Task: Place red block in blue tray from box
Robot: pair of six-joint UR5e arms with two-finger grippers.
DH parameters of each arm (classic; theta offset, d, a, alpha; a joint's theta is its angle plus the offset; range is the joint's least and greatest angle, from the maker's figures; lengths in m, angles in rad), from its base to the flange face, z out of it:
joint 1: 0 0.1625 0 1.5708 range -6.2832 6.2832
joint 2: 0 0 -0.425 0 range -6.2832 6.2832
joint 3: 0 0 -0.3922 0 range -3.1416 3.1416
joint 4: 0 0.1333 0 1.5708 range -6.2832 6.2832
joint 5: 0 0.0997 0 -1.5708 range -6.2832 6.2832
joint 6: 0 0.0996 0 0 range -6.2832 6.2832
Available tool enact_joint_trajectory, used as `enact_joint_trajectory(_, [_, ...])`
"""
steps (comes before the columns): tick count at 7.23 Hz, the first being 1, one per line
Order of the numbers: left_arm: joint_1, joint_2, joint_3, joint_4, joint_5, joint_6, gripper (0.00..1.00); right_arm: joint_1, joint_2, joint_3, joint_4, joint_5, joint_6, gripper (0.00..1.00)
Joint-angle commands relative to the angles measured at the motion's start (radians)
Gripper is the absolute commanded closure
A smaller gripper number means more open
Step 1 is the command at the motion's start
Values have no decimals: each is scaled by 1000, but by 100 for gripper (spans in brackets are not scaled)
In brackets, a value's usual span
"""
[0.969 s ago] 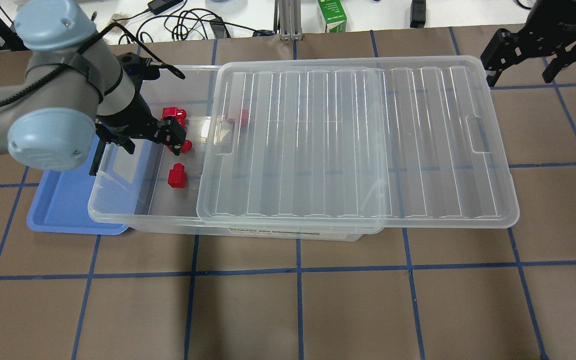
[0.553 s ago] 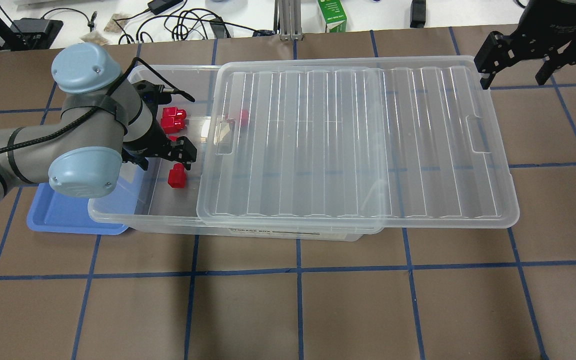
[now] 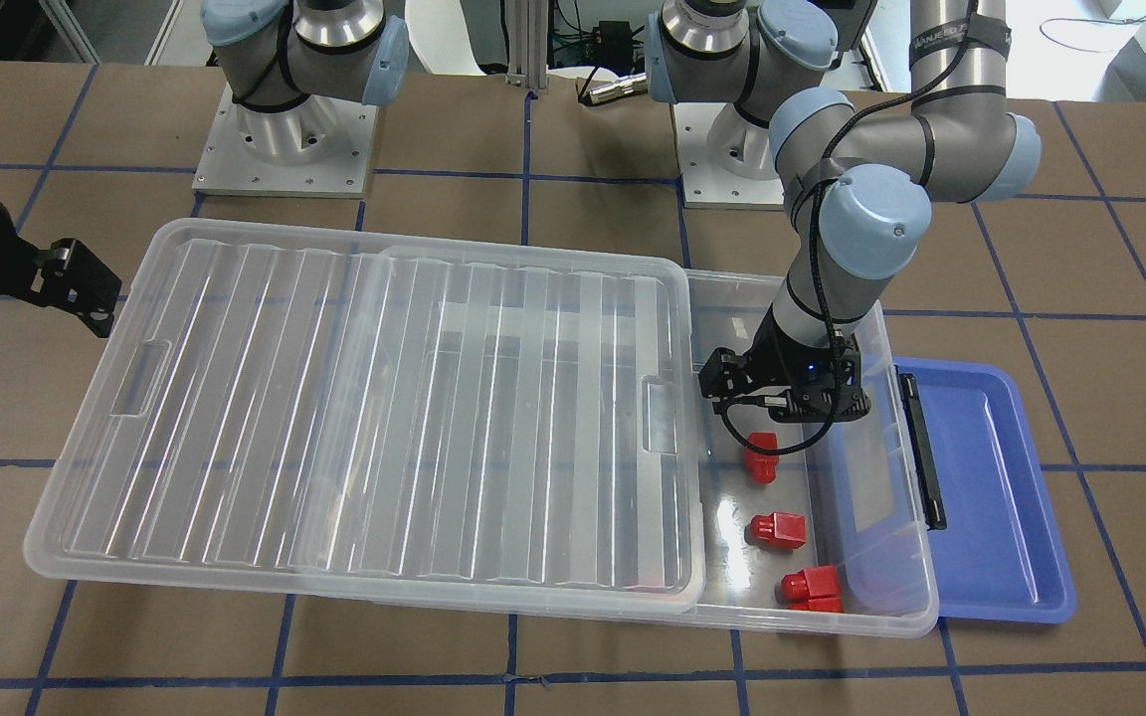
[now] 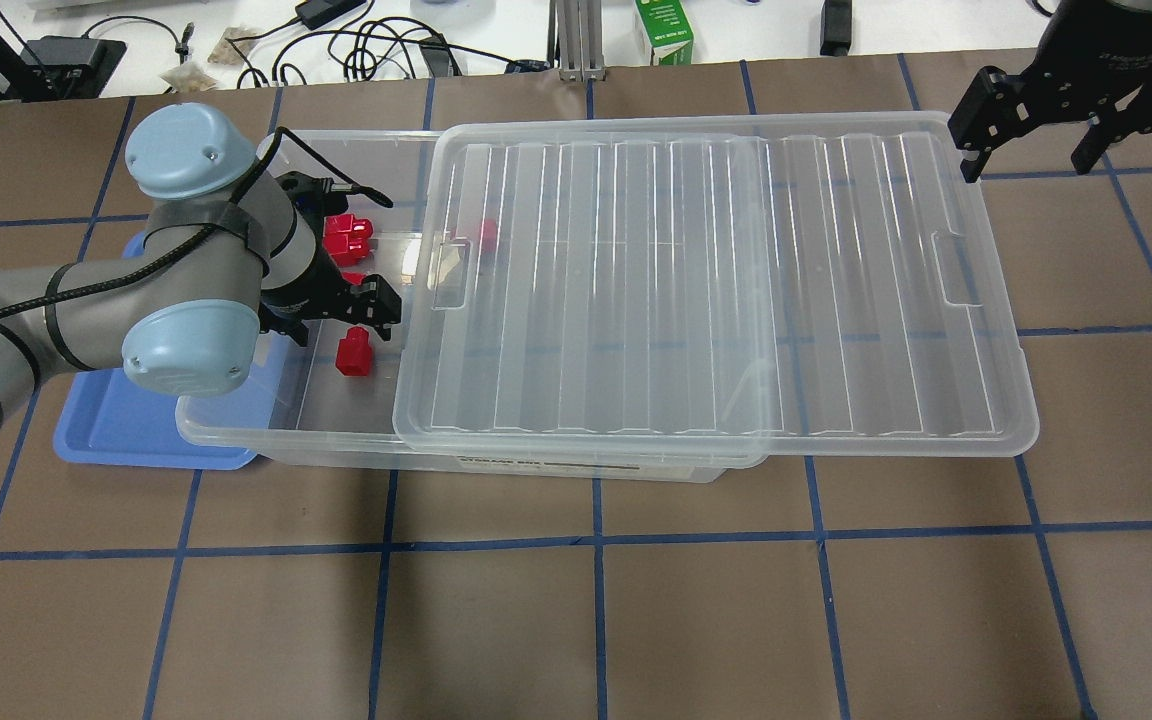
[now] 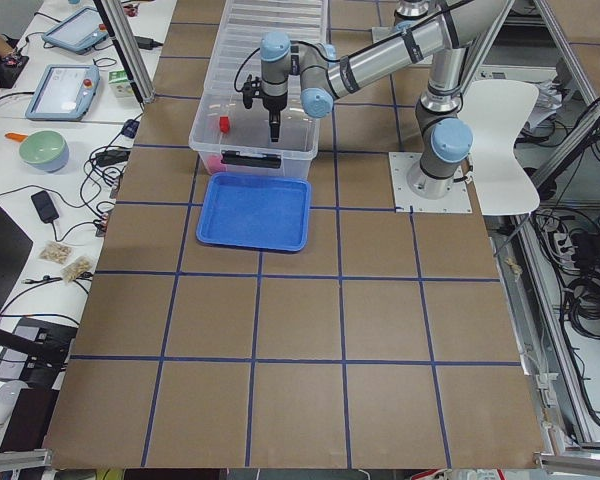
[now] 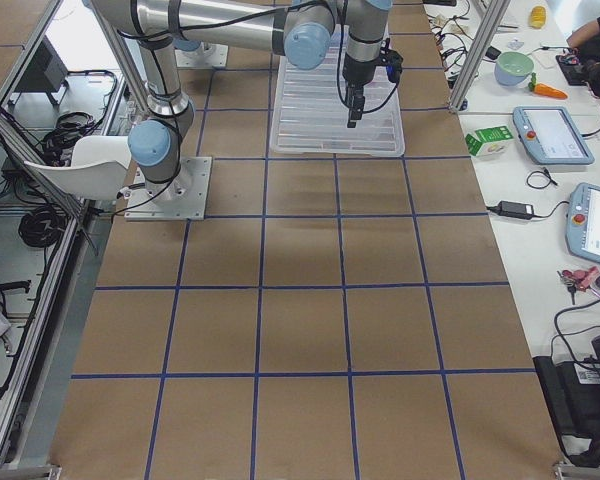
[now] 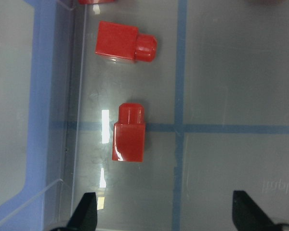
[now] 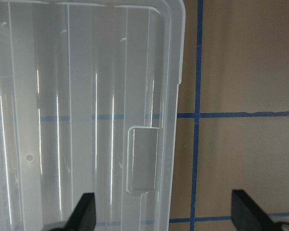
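While your left gripper [image 7: 166,214] hangs inside the uncovered end of the box [image 3: 916,609], its fingers are spread wide and hold nothing. The red block [image 7: 128,140] lies on the box floor, on its side with the stud pointing away from the fingers. In the left wrist view it sits ahead of the fingertips and nearer one finger, not between them. A second block [image 7: 126,41] lies further on, and the front view shows three in that end of the box. The tray [image 3: 1001,497] is bare and sits just beside that end of the box, seen through the clear wall.

You are at the reach-and-align step, I judge; nothing is picked yet. Next you would need to shift the gripper until the block is centred between the fingers, then go down and close on its flat sides rather than the stud. Mind the box wall close by and the edge of the lid [image 4: 636,280], which covers the rest of the box. After that comes a lift clear of the wall and a short carry to the tray.

Your right gripper [image 8: 166,214] hovers over the lid's far end, fingers apart, empty.
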Motion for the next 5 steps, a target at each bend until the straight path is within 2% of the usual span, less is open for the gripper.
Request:
enact_joint_trajectory(1, [4,-26,-4,16,-2,7,0,1,-2,1,-3,-7,1,0])
enact_joint_trajectory(5, [8,-78,-6,47,4,21,0,1,-2,0,-3,0,1,0])
